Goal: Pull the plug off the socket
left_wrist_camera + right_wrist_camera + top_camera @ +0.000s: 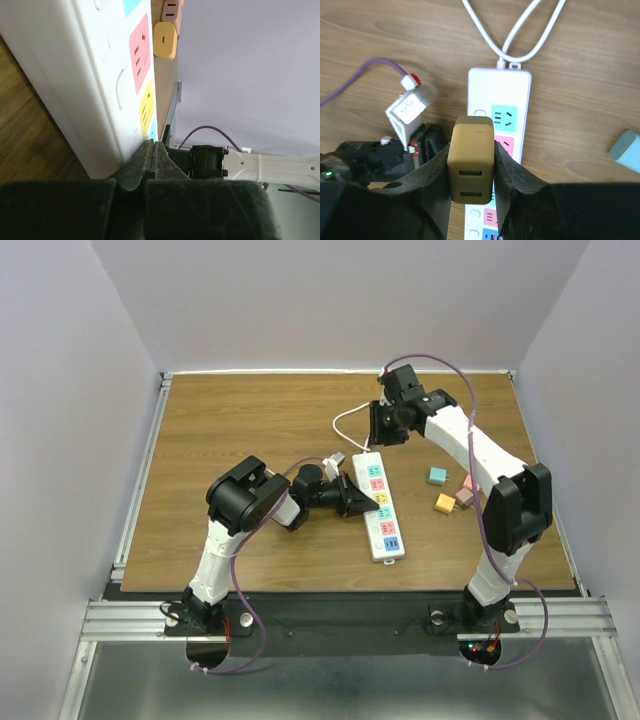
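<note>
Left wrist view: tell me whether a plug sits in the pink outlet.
No, the pink outlet on the socket shows bare slots with nothing inserted.

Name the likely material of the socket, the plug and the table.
The socket looks like moulded plastic: smooth, white, faintly glossy, coloured outlet patches. The plug seems matte plastic, uniform olive-tan with rounded edges. The table shows brown grain: wood or wood-look laminate, cannot tell which.

It is a robotics lab test cell. Plain pale panels wall the wooden tabletop along its far, left and right edges. Slotted aluminium rails line the near edge, carrying two bolted arm bases.
</note>
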### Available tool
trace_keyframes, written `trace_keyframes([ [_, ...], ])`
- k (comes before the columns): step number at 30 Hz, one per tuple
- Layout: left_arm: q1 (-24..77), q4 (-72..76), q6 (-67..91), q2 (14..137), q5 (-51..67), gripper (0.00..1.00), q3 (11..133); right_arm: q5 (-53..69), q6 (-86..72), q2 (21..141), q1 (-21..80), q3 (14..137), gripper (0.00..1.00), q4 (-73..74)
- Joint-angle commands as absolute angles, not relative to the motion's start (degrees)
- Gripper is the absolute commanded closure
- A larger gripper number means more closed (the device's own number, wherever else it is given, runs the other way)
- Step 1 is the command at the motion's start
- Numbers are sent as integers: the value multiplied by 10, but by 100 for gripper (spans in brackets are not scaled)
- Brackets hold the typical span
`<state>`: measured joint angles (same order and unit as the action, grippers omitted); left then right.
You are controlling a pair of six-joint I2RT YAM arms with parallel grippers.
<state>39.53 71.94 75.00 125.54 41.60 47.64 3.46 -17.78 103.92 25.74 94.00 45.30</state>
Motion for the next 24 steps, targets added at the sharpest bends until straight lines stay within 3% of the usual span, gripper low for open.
trace_keyframes([
  [1, 392, 666, 733, 1278, 401, 100, 463, 18, -181, 1020, 263, 955, 100, 449],
  [5, 392, 671, 735, 1270, 397, 100, 458, -5, -188, 1025, 263, 939, 100, 449],
  [11, 392, 662, 723, 1245, 394, 100, 454, -184, -228, 989, 252, 877, 100, 453],
  [19, 392, 635, 702, 1192, 398, 100, 461, -282, -305, 974, 157, 814, 99, 476],
  [24, 392, 565, 660, 1153, 391, 100, 479, -285, -318, 1027, 84, 849, 100, 490],
])
